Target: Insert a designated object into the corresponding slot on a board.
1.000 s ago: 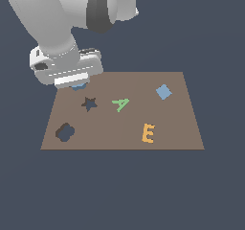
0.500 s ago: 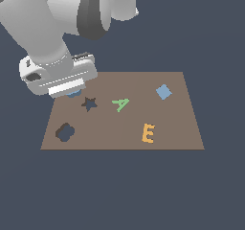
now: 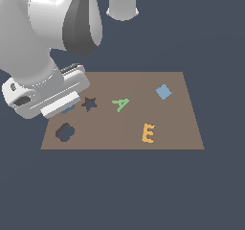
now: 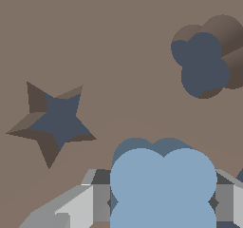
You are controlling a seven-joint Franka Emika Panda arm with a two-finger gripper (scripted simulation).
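Note:
The designated object (image 4: pixel 163 184), a light-blue lobed block, is clamped between my grey fingers (image 4: pixel 100 201), so my gripper (image 4: pixel 163 205) is shut on it. It hangs a little above the brown board (image 4: pixel 118 42), clear of the surface. The slot (image 4: pixel 205 63), a dark cloud-shaped cutout, lies a short way off from the block with nothing in it. In the exterior view the arm's white hand (image 3: pixel 45 97) covers most of the block (image 3: pixel 69 109), which hangs just behind the slot (image 3: pixel 64 132) near the board's (image 3: pixel 177 128) front corner on the exterior view's left.
A dark star-shaped cutout (image 3: pixel 89 103) lies beside the held block, also visible in the wrist view (image 4: pixel 54 122). On the board are a green letter A (image 3: pixel 120 103), an orange letter E (image 3: pixel 148 133) and a light-blue square block (image 3: pixel 163 92).
The hand has carried the lobed block from near the board's back edge forward, toward the cloud-shaped slot. The pieces on the board have not moved.

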